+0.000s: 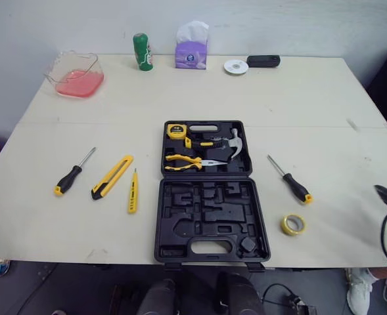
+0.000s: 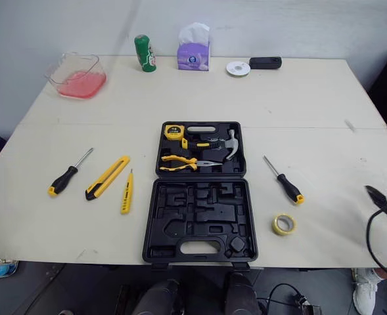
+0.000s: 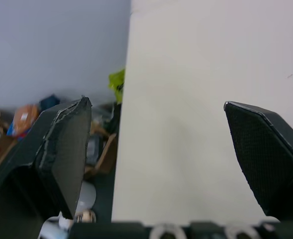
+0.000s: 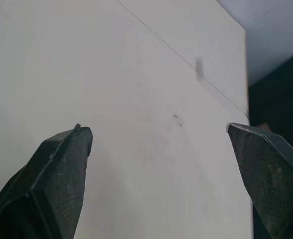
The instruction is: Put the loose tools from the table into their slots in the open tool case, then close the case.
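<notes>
Tool case lies open at the middle of the table, its two halves flat; the far half holds a tape measure, pliers and a hammer, while the near half shows bare moulded slots. Loose tools flank it on both sides; on the robot's left lie the left screwdriver, a yellow utility knife and a slim yellow tester, each apart from the others; on the robot's right lie the right screwdriver and, nearer the front edge, a roll of yellow tape. Along the back edge stand a clear tub with something pink inside, a green bottle, a purple tissue pack, a white disc and a black block. The head views give this layout; the wrist views give the claws. The left gripper is spread wide with nothing in it, over a table edge with floor clutter beyond; the right gripper is likewise wide and unloaded, over bare tabletop.
</notes>
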You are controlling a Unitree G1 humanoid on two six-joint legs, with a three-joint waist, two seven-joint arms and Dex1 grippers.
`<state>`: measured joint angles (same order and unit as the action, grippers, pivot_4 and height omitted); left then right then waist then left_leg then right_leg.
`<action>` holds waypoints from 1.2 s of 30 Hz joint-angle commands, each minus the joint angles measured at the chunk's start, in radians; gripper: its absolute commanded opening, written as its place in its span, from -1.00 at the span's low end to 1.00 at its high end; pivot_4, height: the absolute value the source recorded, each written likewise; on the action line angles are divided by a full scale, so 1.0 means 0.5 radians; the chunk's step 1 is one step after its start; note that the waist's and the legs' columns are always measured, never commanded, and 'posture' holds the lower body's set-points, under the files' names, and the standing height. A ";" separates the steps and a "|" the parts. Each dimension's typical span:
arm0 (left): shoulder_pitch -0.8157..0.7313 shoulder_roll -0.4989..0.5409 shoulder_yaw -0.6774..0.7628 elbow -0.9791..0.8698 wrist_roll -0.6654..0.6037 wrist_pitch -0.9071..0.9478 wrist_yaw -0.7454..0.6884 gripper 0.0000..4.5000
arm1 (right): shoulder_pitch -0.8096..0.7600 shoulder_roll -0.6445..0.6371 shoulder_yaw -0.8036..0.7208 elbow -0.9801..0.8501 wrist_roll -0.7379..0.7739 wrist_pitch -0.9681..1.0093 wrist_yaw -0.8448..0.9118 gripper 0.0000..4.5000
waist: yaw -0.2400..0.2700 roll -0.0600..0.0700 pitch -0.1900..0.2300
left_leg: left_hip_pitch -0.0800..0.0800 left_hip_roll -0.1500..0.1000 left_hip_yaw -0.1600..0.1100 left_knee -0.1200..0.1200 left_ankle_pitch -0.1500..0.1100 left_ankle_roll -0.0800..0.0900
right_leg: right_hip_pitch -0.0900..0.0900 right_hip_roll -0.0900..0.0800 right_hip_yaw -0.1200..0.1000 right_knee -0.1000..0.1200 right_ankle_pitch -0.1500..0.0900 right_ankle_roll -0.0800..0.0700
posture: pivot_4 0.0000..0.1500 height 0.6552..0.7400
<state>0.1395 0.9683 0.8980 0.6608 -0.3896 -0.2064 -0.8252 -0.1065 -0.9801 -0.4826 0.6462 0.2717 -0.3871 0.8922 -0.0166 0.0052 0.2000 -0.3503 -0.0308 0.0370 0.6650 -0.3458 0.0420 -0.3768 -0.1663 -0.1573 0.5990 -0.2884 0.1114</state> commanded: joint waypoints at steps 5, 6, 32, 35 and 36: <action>0.061 -0.004 -0.171 -0.603 -0.168 0.528 -0.104 0.99 | -0.142 0.090 0.166 -0.753 0.342 0.605 0.198 1.00 | 0.002 0.000 0.000 | 0.000 0.002 -0.001 0.001 0.000 0.000 | 0.000 0.001 0.000 0.001 0.000 -0.001 | 1.00 1.00; 0.091 0.011 -0.219 -0.708 -0.216 0.695 -0.150 0.99 | -0.175 0.132 0.165 -0.825 0.412 0.658 0.206 1.00 | 0.003 0.001 0.000 | 0.000 0.002 -0.001 0.001 0.000 0.000 | 0.000 0.002 0.000 0.001 0.000 -0.001 | 1.00 1.00; -0.834 0.117 -1.244 -0.873 0.112 1.674 0.128 0.99 | -0.364 0.596 0.579 -1.579 0.726 0.635 0.765 1.00 | 0.036 -0.002 -0.001 | -0.003 0.002 -0.001 0.004 0.001 -0.001 | -0.002 0.025 0.003 -0.001 0.001 0.000 | 1.00 1.00; -0.913 0.052 -1.314 -0.750 0.165 1.614 0.140 0.99 | -0.361 0.599 0.580 -1.583 0.711 0.625 0.758 1.00 | 0.031 -0.002 0.000 | -0.002 0.004 0.002 0.004 0.000 -0.001 | -0.003 0.029 0.001 -0.001 0.001 0.000 | 1.00 1.00; -0.920 0.042 -1.333 -0.738 0.181 1.614 0.135 0.99 | -0.361 0.601 0.579 -1.586 0.707 0.624 0.753 1.00 | 0.032 -0.002 -0.001 | -0.003 0.006 0.002 0.005 0.000 -0.001 | -0.004 0.030 0.001 -0.001 0.001 0.000 | 1.00 1.00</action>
<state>-0.3087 0.9871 0.2285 0.2810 -0.3180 0.6156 -0.7590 -0.2866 -0.6822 -0.1700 -0.1258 0.6170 -0.0597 1.2708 -0.0008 0.0042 0.1997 -0.3517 -0.0274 0.0381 0.6677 -0.3457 0.0411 -0.3786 -0.1509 -0.1569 0.5988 -0.2879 0.1111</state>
